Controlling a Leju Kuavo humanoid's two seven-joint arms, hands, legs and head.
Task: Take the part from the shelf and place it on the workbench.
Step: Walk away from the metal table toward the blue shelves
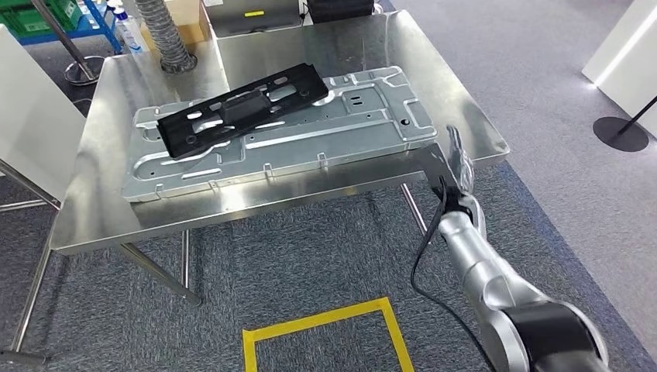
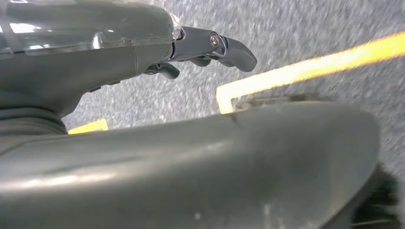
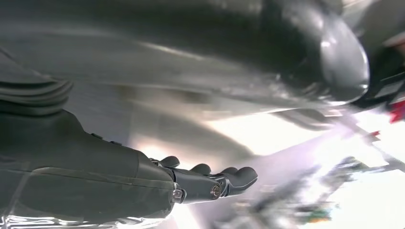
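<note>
A long black plastic part (image 1: 240,108) lies slantwise on a pressed silver sheet-metal panel (image 1: 287,136), which rests flat on the steel workbench (image 1: 101,209). My right hand (image 1: 459,167) is raised at the bench's front right corner, just right of the panel's end. Its fingers are stretched out and hold nothing. The blurred right wrist view shows those fingers (image 3: 210,183) apart and bare under a shiny surface. In the left wrist view my left hand (image 2: 205,47) hangs over grey carpet, its fingers loosely bent and holding nothing.
A yellow tape square (image 1: 321,322) marks the carpet in front of the bench. A ribbed grey hose (image 1: 166,39) comes down at the bench's far left. A white panel (image 1: 31,116) stands to the left, and a round black stand base (image 1: 620,133) sits on the floor at right.
</note>
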